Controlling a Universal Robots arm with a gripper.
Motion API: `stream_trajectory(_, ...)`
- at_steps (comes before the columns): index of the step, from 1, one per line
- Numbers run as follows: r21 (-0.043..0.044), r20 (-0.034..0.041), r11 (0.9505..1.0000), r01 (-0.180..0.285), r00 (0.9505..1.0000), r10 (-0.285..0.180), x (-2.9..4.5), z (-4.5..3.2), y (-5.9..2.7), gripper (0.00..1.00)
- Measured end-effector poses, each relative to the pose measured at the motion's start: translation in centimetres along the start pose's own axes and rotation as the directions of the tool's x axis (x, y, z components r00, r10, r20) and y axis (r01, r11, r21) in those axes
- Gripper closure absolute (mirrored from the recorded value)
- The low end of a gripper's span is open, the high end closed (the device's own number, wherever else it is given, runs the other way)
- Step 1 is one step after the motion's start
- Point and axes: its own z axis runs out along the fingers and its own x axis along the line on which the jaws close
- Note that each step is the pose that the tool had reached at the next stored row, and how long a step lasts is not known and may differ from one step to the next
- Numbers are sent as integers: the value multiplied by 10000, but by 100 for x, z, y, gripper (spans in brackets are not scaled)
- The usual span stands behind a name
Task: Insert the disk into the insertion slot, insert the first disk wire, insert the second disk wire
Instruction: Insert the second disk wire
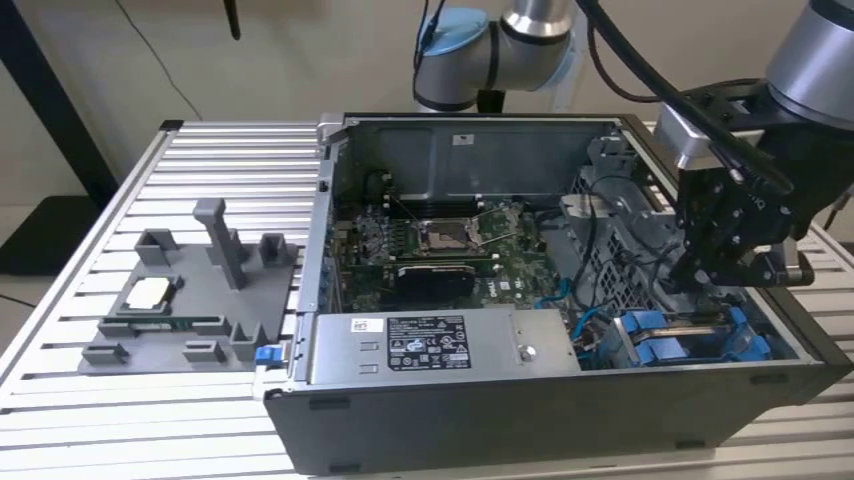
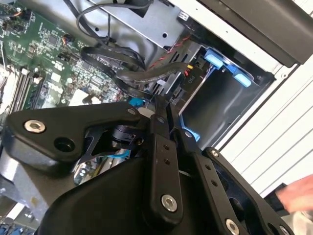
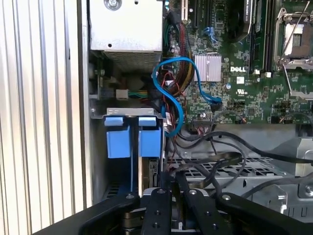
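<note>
We see the disk [image 3: 149, 164] standing on edge in the insertion slot [image 1: 694, 335] at the computer case's [image 1: 561, 425] front corner, its blue carrier tabs up for guidance. Our gripper [image 2: 164, 110] hangs just above, fingers [image 2: 159, 147] together, possibly pinching a black wire [image 2: 146, 73]; we cannot tell. The table [image 1: 80, 190] carries everything.

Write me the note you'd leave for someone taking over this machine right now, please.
Gripper: low inside the open computer case, just above the insertion slot, among black cables. Whether it grips anything cannot be told.
Disk: cannot tell whether it is seated in the slot.
Done: nothing I can confirm.
Left: disk seating and both wires are unconfirmed. A blue cable loops beside the slot.
</note>
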Motion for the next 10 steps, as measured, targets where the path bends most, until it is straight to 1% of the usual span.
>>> stream_trajectory(3,3,-89,10000,-21,10000,21,15,20,12,84)
stream_trajectory(7,8,-314,10000,-48,9995,48,34,34,13,84)
stream_trajectory(8,8,-351,10000,-47,9994,48,35,42,13,84)
stream_trajectory(10,6,-383,10000,-49,9993,49,37,66,13,84)
